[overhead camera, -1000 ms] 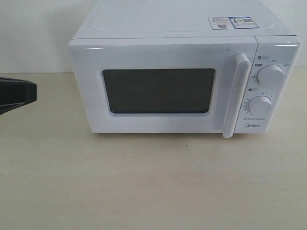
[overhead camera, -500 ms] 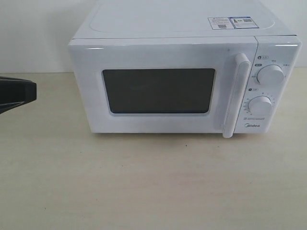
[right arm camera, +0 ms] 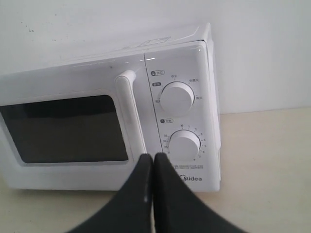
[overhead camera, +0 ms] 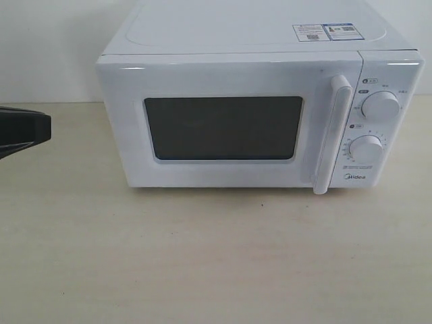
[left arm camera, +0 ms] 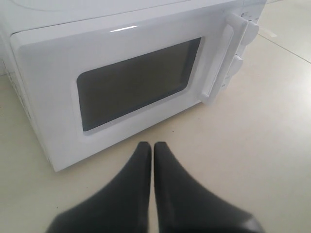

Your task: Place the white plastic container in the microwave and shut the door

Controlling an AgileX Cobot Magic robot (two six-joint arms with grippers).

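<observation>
Wide tabletop (overhead camera: 216, 270) before the flush-shut door (overhead camera: 223, 128)

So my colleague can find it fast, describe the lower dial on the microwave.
Find the white microwave on the pale table. On its panel, right of the vertical door handle, sit two round white dials. The lower dial, just above the Midea logo, has numbers ringed around it, unlike the upper dial.
</observation>
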